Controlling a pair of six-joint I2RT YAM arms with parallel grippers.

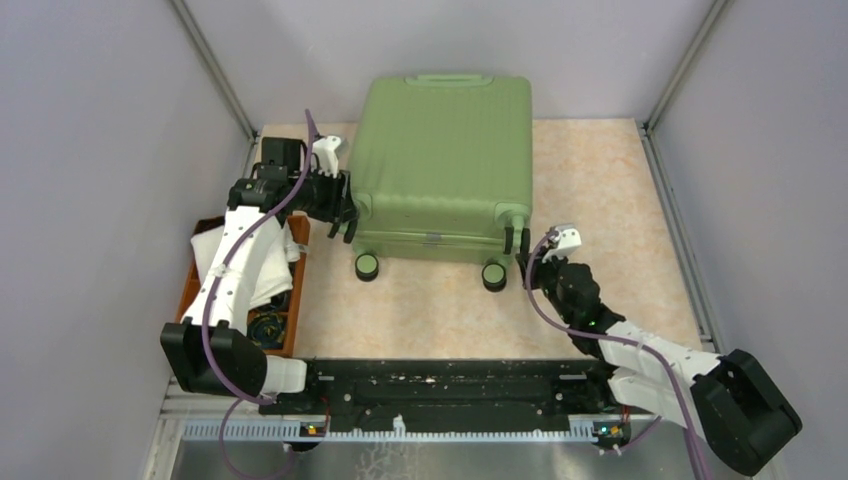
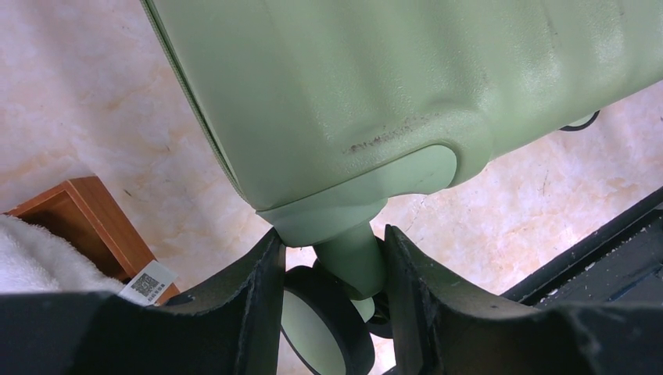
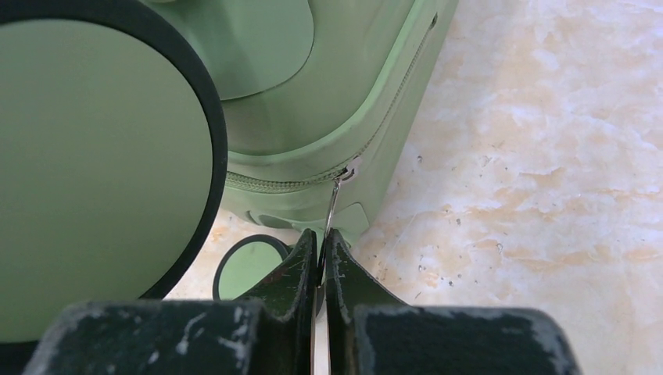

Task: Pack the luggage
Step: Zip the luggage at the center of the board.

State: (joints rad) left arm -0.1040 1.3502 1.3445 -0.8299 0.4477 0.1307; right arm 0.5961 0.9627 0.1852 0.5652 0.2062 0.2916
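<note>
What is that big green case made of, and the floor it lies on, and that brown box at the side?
The luggage looks like hard moulded plastic: a smooth, faintly glossy ribbed shell with a scuff mark. The table resembles polished beige marble, though it may be a printed laminate. The brown tray looks like varnished wood, going by its warm reddish tone; grain is too faint to confirm.

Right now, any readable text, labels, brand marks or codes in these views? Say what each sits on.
No readable words, brand names or numbers in any view.
White sticker with a QR-style code, on the corner of the brown wooden tray: too small to decode, no legible print beside it.
Large light-green ribbed hard-shell suitcase: no logo or lettering visible on shell, wheels or zipper pull.
</note>
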